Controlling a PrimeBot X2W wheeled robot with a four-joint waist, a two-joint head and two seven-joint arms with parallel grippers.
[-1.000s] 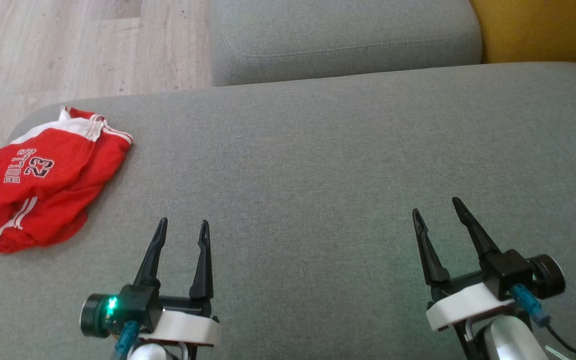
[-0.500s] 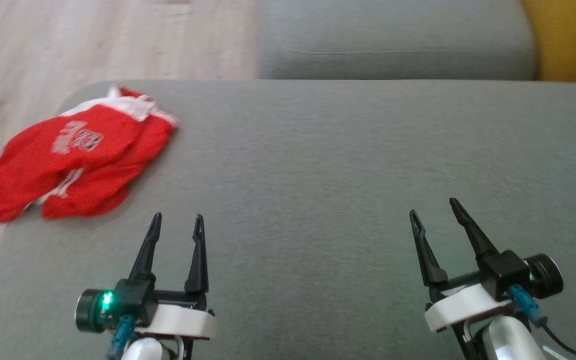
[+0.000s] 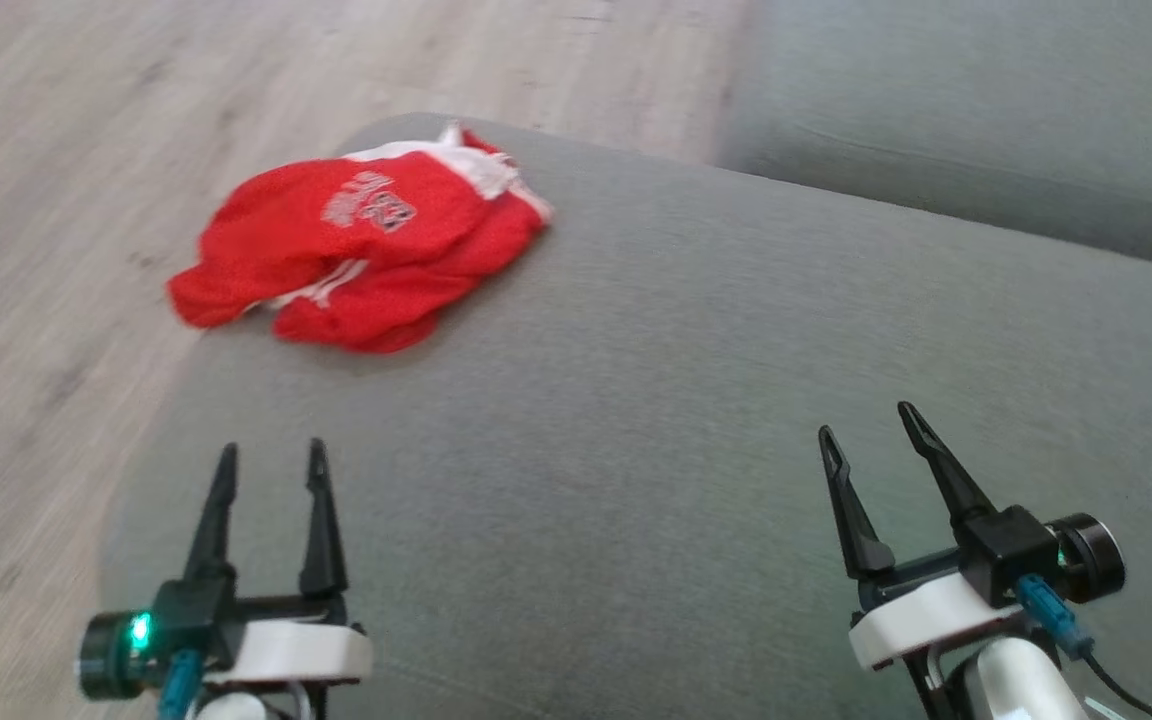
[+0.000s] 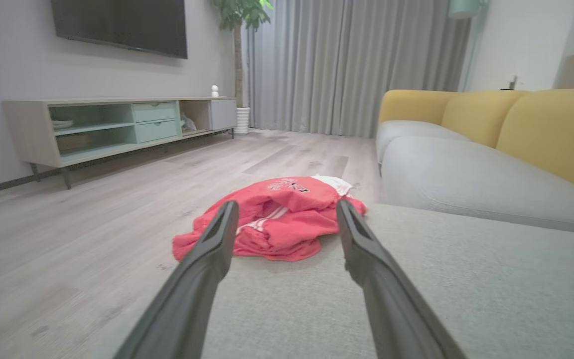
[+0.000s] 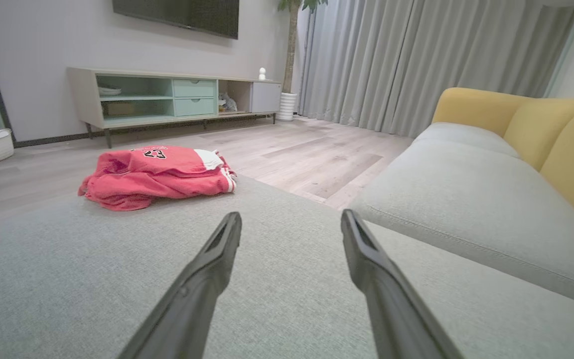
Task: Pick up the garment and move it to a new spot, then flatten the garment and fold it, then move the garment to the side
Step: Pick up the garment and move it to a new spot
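Fingers [image 3: 321,520] on left gripper [image 3: 271,448] and right gripper [image 3: 866,420] stand apart; red garment [image 3: 366,250] (numbered 23) lies crumpled on the sofa cushion [image 3: 636,400].

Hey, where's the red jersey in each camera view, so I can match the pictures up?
Head view: red jersey upper left, on the grey cushion's far left corner.
Left wrist view: red jersey at centre, framed by the left pincer.
Right wrist view: red jersey left of middle, beyond the right pincer.
Shared landmark: grey cushion edge against the wooden floor.
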